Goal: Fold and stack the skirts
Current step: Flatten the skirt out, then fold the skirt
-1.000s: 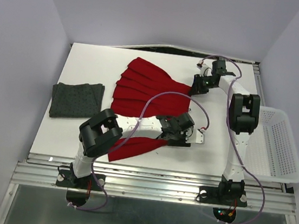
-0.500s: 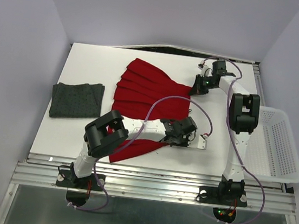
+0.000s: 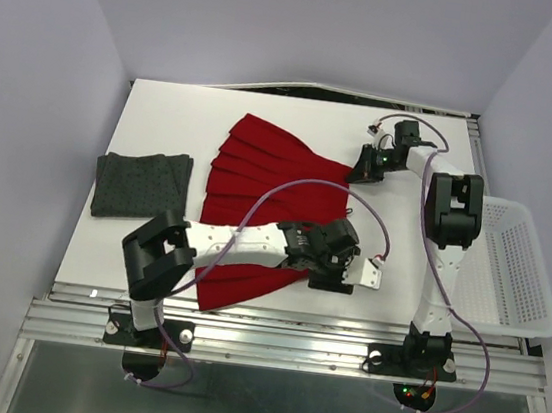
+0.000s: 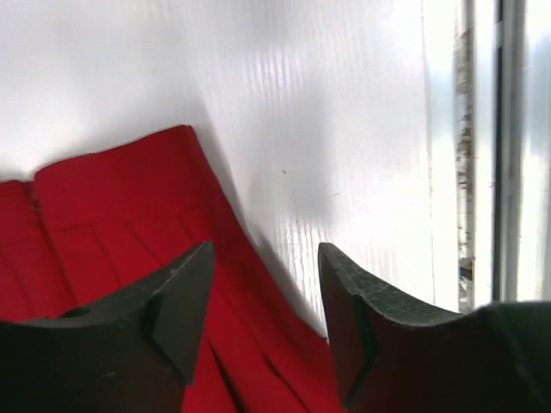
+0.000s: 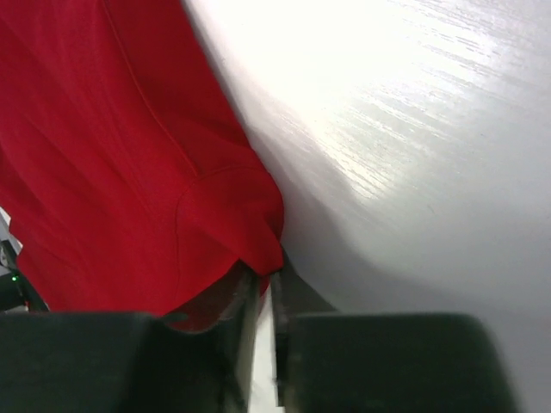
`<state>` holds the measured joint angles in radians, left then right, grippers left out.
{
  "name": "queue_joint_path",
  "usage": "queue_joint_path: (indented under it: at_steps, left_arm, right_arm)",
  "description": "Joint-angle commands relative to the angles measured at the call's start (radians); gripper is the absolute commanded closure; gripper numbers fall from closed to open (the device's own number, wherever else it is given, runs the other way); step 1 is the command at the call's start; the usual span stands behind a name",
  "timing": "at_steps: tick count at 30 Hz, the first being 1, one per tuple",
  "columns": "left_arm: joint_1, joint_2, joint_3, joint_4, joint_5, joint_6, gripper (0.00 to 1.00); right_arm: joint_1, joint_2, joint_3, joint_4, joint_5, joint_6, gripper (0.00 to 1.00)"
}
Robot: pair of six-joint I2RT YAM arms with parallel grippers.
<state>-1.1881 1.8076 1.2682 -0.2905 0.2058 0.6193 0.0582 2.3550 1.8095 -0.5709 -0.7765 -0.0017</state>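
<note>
the left arm (image 3: 242, 241) hides part of the red skirt (image 3: 271, 161).

Red skirt (image 3: 270, 171), mid-frame in top view: bright plain red, pleat lines a shade darker. Same solid red fills lower left of left-wrist view & left half of right-wrist view. Grey skirt (image 3: 141, 185), left side: dark charcoal w/ fine dots. Table (image 3: 167, 113): white, faint ribbed lines close up. Basket (image 3: 513, 286), right edge: white mesh, rows of small holes. Left arm (image 3: 236, 242) & right arm (image 3: 436, 277): black joints, white links. Cable (image 3: 309, 181): purple. Left gripper (image 4: 263, 258) & right gripper (image 5: 265, 284): matt black. Walls (image 3: 29, 86): pale lilac-grey.
</note>
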Motion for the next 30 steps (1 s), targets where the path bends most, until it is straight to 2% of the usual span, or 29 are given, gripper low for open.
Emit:
queue_joint_path:
  at_steps: [1, 2, 4, 5, 6, 7, 8, 11, 15, 21, 25, 30]
  left_arm:
    - [0.017, -0.142, 0.036, -0.027, 0.081, -0.099, 0.36]
    - [0.047, -0.152, 0.040, -0.027, 0.098, -0.131, 0.36]
    - [0.181, -0.171, 0.063, -0.038, 0.181, -0.222, 0.36]
    - [0.235, -0.175, 0.074, -0.061, 0.228, -0.242, 0.36]
    - [0.348, -0.177, 0.100, -0.071, 0.251, -0.260, 0.35]
    - [0.349, -0.175, 0.115, -0.085, 0.273, -0.254, 0.35]
    - [0.455, -0.163, 0.152, -0.116, 0.280, -0.242, 0.32]
    - [0.602, -0.128, 0.204, -0.153, 0.217, -0.170, 0.32]
    - [0.683, -0.021, 0.264, -0.187, 0.164, -0.106, 0.38]
    - [0.685, 0.035, 0.169, -0.222, 0.175, -0.001, 0.48]
    - [0.668, 0.041, 0.087, -0.231, 0.182, 0.037, 0.53]
    - [0.581, 0.016, -0.041, -0.205, 0.176, 0.048, 0.60]
  right_arm:
    - [-0.008, -0.056, -0.019, 0.025, 0.006, -0.001, 0.80]
    - [-0.008, -0.059, -0.015, 0.023, 0.006, 0.000, 0.67]
    - [-0.008, -0.085, -0.003, 0.025, 0.020, -0.001, 0.45]
    - [-0.008, -0.094, 0.004, 0.025, 0.035, 0.000, 0.30]
    - [-0.008, -0.106, 0.014, 0.023, 0.048, -0.018, 0.25]
    - [-0.008, -0.106, 0.030, 0.023, 0.060, -0.018, 0.23]
    - [-0.008, -0.105, 0.074, 0.008, 0.095, -0.047, 0.20]
    - [-0.008, -0.061, 0.201, -0.047, 0.123, -0.081, 0.19]
    - [-0.008, 0.030, 0.338, -0.139, 0.065, -0.090, 0.21]
    - [0.035, 0.059, 0.312, -0.171, -0.001, -0.149, 0.22]
    - [0.035, 0.079, 0.312, -0.262, -0.024, -0.228, 0.25]
    - [0.045, 0.101, 0.336, -0.368, -0.035, -0.343, 0.30]
